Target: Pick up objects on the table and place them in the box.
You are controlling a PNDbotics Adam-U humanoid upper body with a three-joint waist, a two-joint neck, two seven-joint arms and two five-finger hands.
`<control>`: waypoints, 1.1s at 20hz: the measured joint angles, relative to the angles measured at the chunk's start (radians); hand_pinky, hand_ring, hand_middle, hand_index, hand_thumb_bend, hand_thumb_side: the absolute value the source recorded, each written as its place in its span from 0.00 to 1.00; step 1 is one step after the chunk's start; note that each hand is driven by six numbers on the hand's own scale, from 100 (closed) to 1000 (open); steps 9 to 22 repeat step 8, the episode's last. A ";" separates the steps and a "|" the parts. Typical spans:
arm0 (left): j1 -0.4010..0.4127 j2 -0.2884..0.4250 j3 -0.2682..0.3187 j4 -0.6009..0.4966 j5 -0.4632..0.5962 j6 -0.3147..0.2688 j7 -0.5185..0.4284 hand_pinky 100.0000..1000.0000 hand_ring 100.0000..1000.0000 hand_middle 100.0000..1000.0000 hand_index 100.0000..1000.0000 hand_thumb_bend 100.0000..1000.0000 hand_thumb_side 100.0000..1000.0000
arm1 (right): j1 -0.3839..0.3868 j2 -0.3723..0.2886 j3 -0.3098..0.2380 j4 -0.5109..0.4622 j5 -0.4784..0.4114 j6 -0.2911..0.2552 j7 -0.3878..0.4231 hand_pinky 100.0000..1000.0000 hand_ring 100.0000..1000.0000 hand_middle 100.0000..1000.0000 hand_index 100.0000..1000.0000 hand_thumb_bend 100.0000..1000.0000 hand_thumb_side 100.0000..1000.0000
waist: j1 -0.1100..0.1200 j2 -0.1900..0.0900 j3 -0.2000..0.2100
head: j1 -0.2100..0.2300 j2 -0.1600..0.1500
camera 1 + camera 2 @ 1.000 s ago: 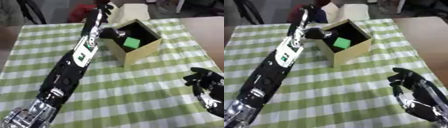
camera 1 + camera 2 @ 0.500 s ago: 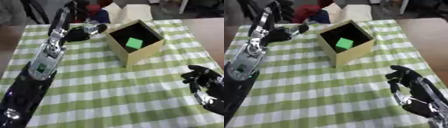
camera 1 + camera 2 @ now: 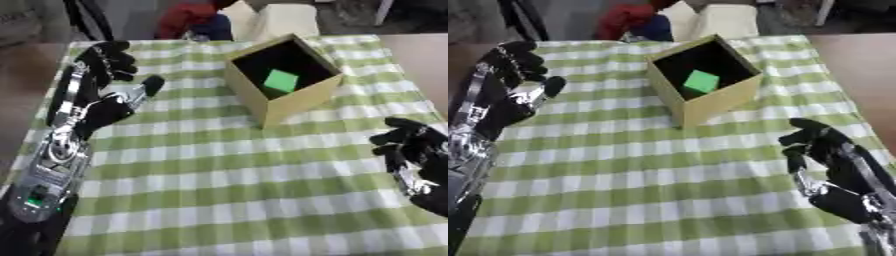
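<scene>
A tan cardboard box (image 3: 282,97) stands open at the back middle of the green checked table (image 3: 236,190). A green block (image 3: 281,80) lies inside it on the dark bottom. My left hand (image 3: 103,92) hovers over the table's left side, well left of the box, fingers spread and holding nothing. My right hand (image 3: 826,155) hovers near the right edge, fingers up and relaxed, with nothing in it.
A cream chair or cushion (image 3: 276,20) and a red and blue bundle (image 3: 188,20) sit behind the table's far edge. Bare wooden floor or tabletop (image 3: 424,55) shows to the right of the cloth.
My left arm has drawn back from above the box to the table's left side, hand open. The green block stays in the box. The right hand has barely moved.
</scene>
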 measured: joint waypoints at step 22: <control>0.082 -0.053 0.009 0.000 0.001 -0.025 0.002 0.61 0.57 0.52 0.73 0.68 0.24 | 0.000 0.002 -0.005 0.000 0.000 0.004 -0.006 0.67 0.75 0.58 0.86 0.00 0.18 | 0.000 0.001 0.006 | 0.012 0.008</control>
